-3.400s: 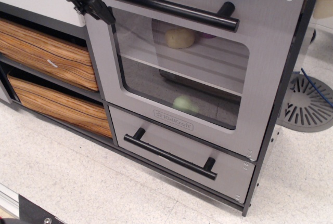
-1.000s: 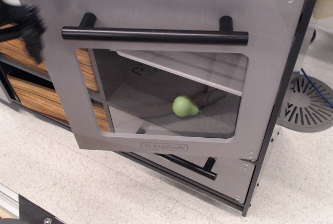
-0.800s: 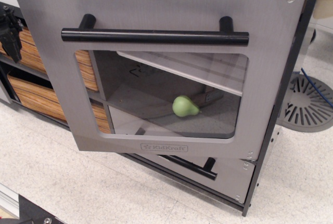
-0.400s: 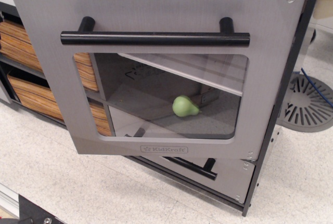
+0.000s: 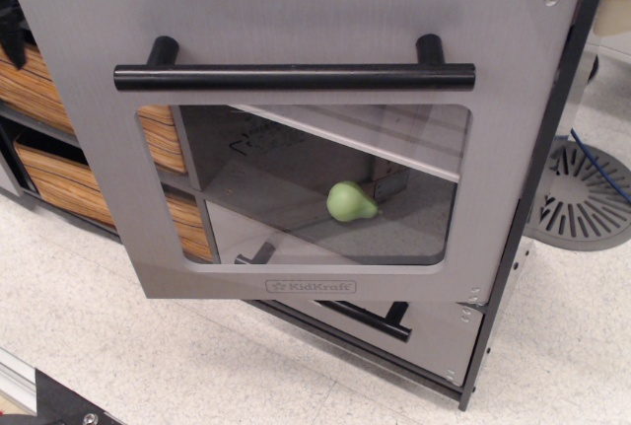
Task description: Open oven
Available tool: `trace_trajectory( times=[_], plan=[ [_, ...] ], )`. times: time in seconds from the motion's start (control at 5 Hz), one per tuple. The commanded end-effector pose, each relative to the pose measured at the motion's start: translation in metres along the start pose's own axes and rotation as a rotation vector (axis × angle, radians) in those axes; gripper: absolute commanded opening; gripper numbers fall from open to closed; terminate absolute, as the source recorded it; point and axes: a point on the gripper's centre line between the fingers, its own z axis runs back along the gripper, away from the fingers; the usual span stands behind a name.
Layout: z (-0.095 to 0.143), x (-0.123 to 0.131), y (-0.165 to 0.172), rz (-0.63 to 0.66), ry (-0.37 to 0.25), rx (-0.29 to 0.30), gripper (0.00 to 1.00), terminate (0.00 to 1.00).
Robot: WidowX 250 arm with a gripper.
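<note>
The oven (image 5: 296,11) fills most of the view, and its big grey door stands swung partly open, hinged along the 3 o'clock edge so that its flat face turns toward the camera and its free edge reaches out to 9 o'clock. The door's long black handle (image 5: 294,77) runs level from 9 to 3 o'clock across the upper part of the panel, held off the surface by two short posts. Below it the clear window (image 5: 394,188) with rounded corners shows the inside: a grey shelf (image 5: 394,144) slanting down toward 3 o'clock, and a green pear (image 5: 350,202) lying on the oven floor with its narrow end pointing to 3 o'clock. A small logo (image 5: 311,287) sits centred on the door's lower border. Behind the door's bottom edge, toward 5 o'clock, the smaller grey drawer (image 5: 434,331) shows with part of its black handle. At 9 o'clock the wood-grain drawers (image 5: 44,100) peek out past the door. A dark piece at the far 10 o'clock edge may be the gripper (image 5: 10,26), clear of the door; I cannot tell how its jaws stand.
</note>
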Motion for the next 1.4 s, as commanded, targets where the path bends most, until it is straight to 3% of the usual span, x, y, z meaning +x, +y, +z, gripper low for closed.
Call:
trace_trajectory(
  times=[0.0, 0.4, 0.6, 0.8, 1.0, 1.2],
  plan=[
    [0.038, -0.023, -0.024, -0.154, 0.018, -0.034, 1.0, 0.0],
    [0.044, -0.061, 0.005, -0.348, 0.035, -0.05, 1.0, 0.0],
    [0.052, -0.088, -0.001, -0.348, 0.082, -0.072, 1.0, 0.0],
    [0.058, -0.139, -0.012, -0.373, 0.142, -0.105, 1.0, 0.0],
    [0.069, -0.165, -0.028, -0.393, 0.164, -0.125, 1.0, 0.0],
    [0.069, -0.165, -0.028, -0.393, 0.164, -0.125, 1.0, 0.0]
  ],
)
